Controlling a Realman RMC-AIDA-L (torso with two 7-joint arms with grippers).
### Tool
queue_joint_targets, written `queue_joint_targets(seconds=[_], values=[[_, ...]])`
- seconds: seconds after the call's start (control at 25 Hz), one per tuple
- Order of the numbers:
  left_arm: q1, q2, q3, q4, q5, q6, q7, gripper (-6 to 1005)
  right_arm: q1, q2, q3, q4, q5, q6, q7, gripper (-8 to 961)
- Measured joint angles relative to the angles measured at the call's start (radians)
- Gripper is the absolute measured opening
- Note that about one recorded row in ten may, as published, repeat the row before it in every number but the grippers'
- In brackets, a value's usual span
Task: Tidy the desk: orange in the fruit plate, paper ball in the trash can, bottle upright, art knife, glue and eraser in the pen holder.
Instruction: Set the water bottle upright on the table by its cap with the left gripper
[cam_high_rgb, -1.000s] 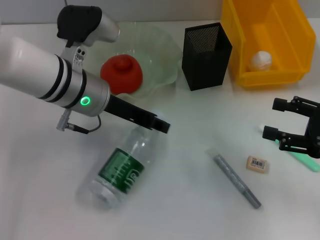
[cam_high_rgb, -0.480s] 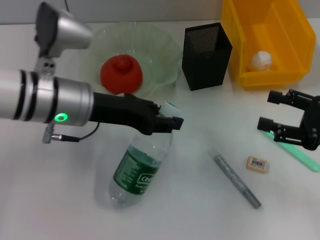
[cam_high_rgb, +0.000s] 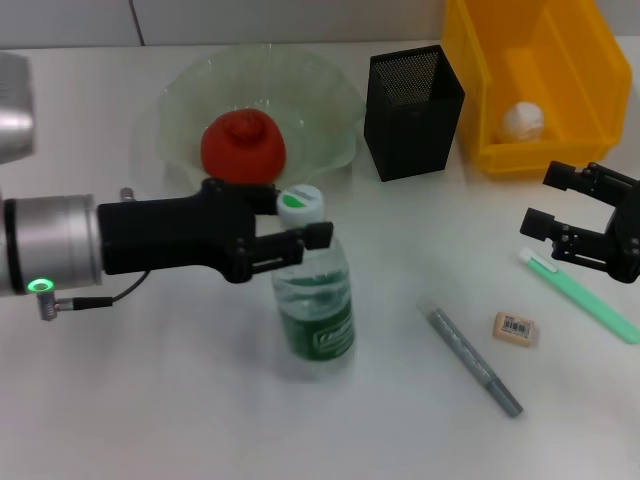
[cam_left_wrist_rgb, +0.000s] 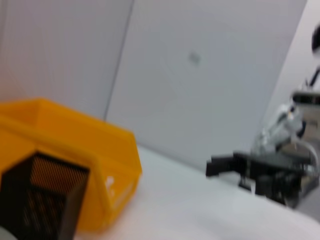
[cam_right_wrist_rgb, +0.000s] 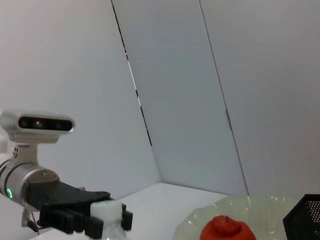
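Now left gripper (cam_high_rgb: 300, 238) fingers pinch the bottle (cam_high_rgb: 315, 300) neck, upright mid-worktop; seemingly light, slippery, tippy. Right gripper (cam_high_rgb: 565, 232) fingers spread.

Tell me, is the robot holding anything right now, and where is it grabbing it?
Yes: the left gripper holds the bottle by its neck, just under the white cap. The right gripper holds nothing.

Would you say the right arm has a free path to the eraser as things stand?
Probably yes: the right tool is open above the table, and the eraser lies in the open nearby, with only the grey marker and the green stick beside it.
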Motion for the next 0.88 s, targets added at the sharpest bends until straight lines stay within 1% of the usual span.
queue_joint_targets(seconds=[0.08, 0.12, 0.16, 0.28, 0.32, 0.36, 0.4, 0.56, 0.68, 0.72, 0.76, 0.88], values=[[-0.003, 0.000, -0.045, -0.067, -0.041, 0.028, 0.087, 442, 0.000, 0.002, 0.000, 0.006, 0.000, 0.001, -0.002, 796], [-0.004, 0.001, -0.086, -0.127, -0.071, 0.050, 0.182, 442, 0.001, 0.002, 0.000, 0.013, 0.000, 0.001, -0.005, 796], [-0.004, 0.001, -0.086, -0.127, -0.071, 0.050, 0.182, 442, 0.002, 0.002, 0.000, 0.021, 0.001, 0.001, -0.010, 796], [-0.006, 0.001, -0.146, -0.216, -0.109, 0.075, 0.323, 441, 0.002, 0.002, 0.001, 0.034, 0.003, 0.002, -0.019, 796], [-0.011, -0.002, -0.171, -0.266, -0.129, 0.082, 0.404, 441, 0.003, 0.002, 0.005, 0.042, 0.003, 0.003, -0.026, 796], [-0.011, -0.002, -0.171, -0.266, -0.129, 0.082, 0.404, 441, 0.003, 0.002, 0.005, 0.042, 0.003, 0.003, -0.026, 796], [-0.015, -0.003, -0.177, -0.293, -0.143, 0.082, 0.443, 441, 0.003, 0.002, 0.009, 0.047, 0.003, 0.003, -0.031, 796], [-0.045, -0.004, -0.183, -0.431, -0.238, 0.077, 0.621, 440, 0.003, 0.002, 0.028, 0.069, 0.011, 0.004, -0.047, 796], [-0.066, -0.006, -0.183, -0.503, -0.291, 0.071, 0.709, 440, 0.005, 0.003, 0.047, 0.085, 0.013, 0.009, -0.058, 796], [-0.079, -0.007, -0.184, -0.547, -0.322, 0.061, 0.762, 441, 0.007, 0.005, 0.059, 0.094, 0.013, 0.012, -0.065, 796], [-0.079, -0.007, -0.184, -0.547, -0.322, 0.061, 0.762, 441, 0.007, 0.005, 0.059, 0.094, 0.013, 0.012, -0.065, 796], [-0.093, -0.008, -0.184, -0.597, -0.358, 0.052, 0.813, 441, 0.008, 0.007, 0.071, 0.101, 0.013, 0.014, -0.070, 796]])
